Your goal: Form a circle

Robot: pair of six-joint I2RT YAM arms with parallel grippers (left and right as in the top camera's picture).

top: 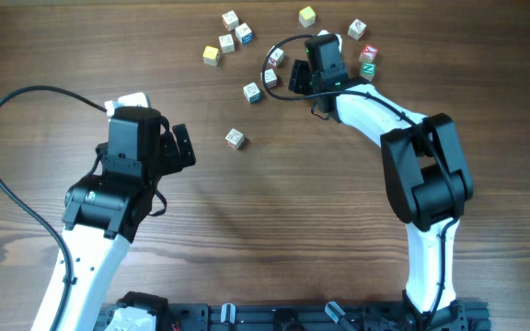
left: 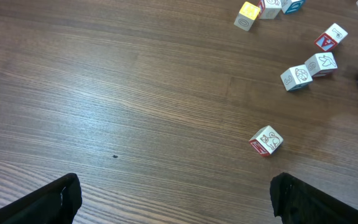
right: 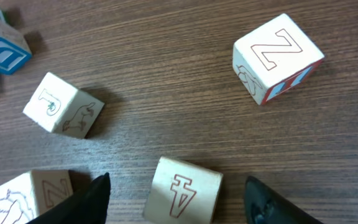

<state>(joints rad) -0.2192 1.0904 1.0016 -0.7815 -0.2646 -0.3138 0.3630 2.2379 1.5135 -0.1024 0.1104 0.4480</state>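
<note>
No circle shows; small wooden alphabet cubes lie scattered at the far side of the table. My right gripper (top: 288, 66) (right: 176, 186) is among them, open. A white cube with a red letter (right: 182, 193) (top: 276, 57) sits between its fingers with a gap on each side. Close by lie a cube marked Z (right: 277, 57), one marked J (right: 62, 104) and another at the lower left (right: 27, 198). My left gripper (top: 180, 147) (left: 174, 186) stands wide open over bare wood, left of a lone cube (top: 236, 139) (left: 266, 140).
More cubes lie in a group at the far left (top: 231, 35), with a yellow one (top: 307, 16) and red and green ones (top: 367, 61) behind the right gripper. A black cable (top: 283, 44) loops beside the right wrist. The wooden table (top: 274, 211) spreads toward the near edge.
</note>
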